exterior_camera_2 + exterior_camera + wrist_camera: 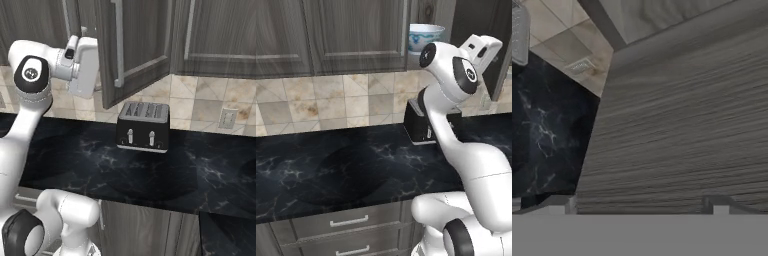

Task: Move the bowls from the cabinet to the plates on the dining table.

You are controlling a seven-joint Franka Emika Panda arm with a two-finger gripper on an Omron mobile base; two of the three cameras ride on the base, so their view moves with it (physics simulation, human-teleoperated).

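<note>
- The bowl (pixel 425 36), white with a blue-teal pattern, sits inside the cabinet (pixel 356 35), at its open right end, above the toaster (pixel 143 126) on the black tabletop (pixel 331 170).
- It looks like glazed ceramic: rigid, smooth, probably slippery and breakable if dropped. The best hold is likely across the rim, one finger inside the wall and one outside.
- The claw (pixel 642 204) stands wide open with nothing in it. Its finger tips (pixel 559 204) point close at the wood-grain face of the open cabinet door (pixel 132 50).
- The hand hangs just beside the bowl, to the right of the cabinet opening and at about shelf height. The open door's edge is close by, so I judge the reach inward needs care.
</note>
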